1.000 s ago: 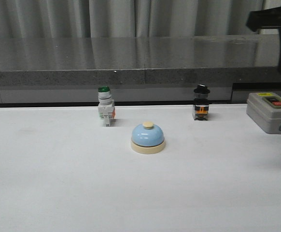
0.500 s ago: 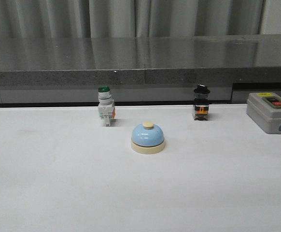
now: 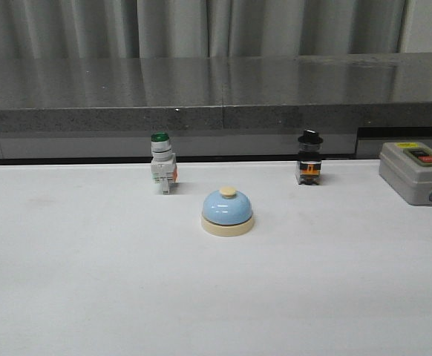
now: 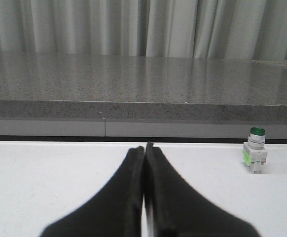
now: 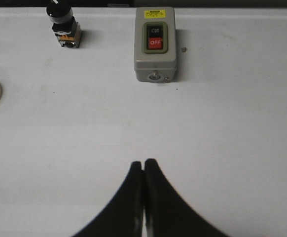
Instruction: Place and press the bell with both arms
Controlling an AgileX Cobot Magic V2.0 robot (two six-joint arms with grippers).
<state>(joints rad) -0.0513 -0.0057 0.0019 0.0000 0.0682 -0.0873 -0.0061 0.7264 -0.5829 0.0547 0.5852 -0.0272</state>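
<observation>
So, what you've got, near to far:
Left gripper (image 4: 144,148): jaws pressed together, holding nothing, over bare white table (image 3: 90,297).
Right gripper (image 5: 143,163): jaws together too, empty (neither arm shows in your front view).
Bell (image 3: 227,211): upright mid-table, alone, untouched.
Green-capped switch (image 3: 162,172): behind the bell, to its left.
Black-knobbed switch (image 3: 309,157): behind, to its right.
Grey ON/OFF box (image 3: 416,172): far right edge.
Dark stone ledge (image 3: 216,96): beyond the table.

bell (image 3: 227,211) upright on white table (image 3: 90,297)
</observation>
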